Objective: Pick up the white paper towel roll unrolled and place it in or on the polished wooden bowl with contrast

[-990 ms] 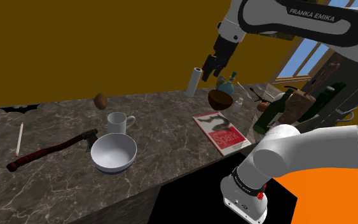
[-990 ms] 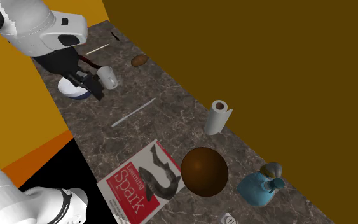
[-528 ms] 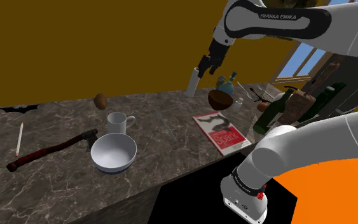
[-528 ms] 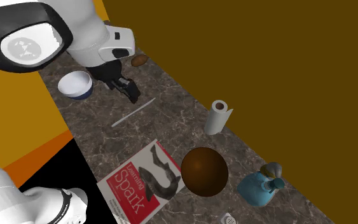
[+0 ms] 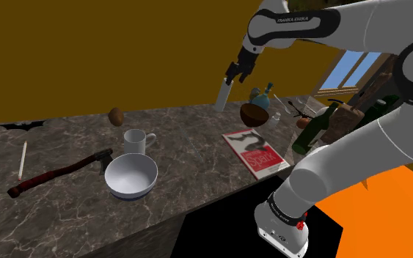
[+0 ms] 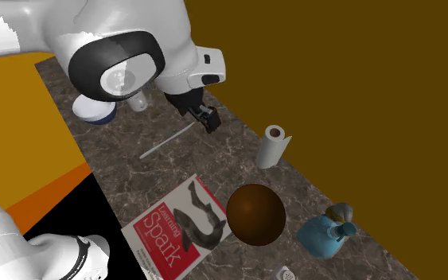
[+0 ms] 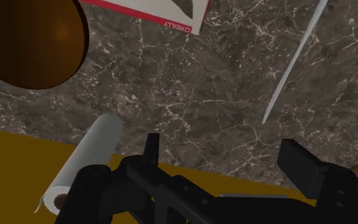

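Note:
The white paper towel roll (image 5: 221,96) stands upright near the back wall, with a short flap of sheet hanging off it (image 6: 273,146). The round dark-brown wooden bowl (image 5: 252,113) sits on the counter beside it, toward the magazine (image 6: 255,214). My black gripper (image 5: 232,73) hangs in the air off to one side of the roll. In the second exterior view the gripper (image 6: 208,119) is to the roll's left. In the wrist view the gripper (image 7: 228,167) is open with nothing between its fingers; the roll (image 7: 89,159) lies off to one side, the bowl (image 7: 31,44) beyond it.
A red-and-white magazine (image 5: 256,150) lies near the counter's front edge. A white bowl (image 5: 131,176), mug (image 5: 137,141), axe (image 5: 58,172) and thin white stick (image 6: 166,141) lie on the marble counter. A blue bottle (image 6: 324,235) stands past the wooden bowl. Dark bottles (image 5: 322,121) crowd the shoulder view's right.
The arm has swung toward the back wall, carrying the gripper from over the mug and white bowl across the counter toward the roll. It stayed open; no object moved.

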